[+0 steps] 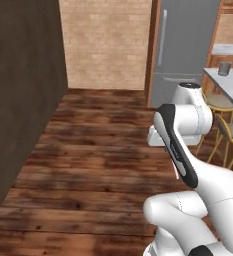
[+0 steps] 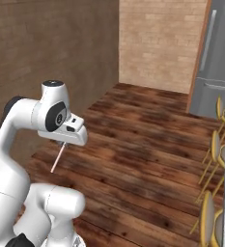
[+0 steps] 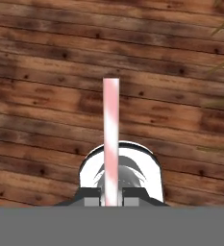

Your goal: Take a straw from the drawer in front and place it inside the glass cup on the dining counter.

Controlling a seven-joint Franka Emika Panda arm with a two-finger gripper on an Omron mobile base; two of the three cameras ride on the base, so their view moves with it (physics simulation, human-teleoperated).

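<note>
Above wooden floor (image 2: 147,144), folded arm, fingers (image 3: 91,198) pinching straw (image 3: 111,139) downward.

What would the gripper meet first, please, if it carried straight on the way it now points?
Probably the dark brown wooden plank floor; the gripper, jaws shut on the thin pale pink straw, points down at it, and nothing else lies between.
</note>
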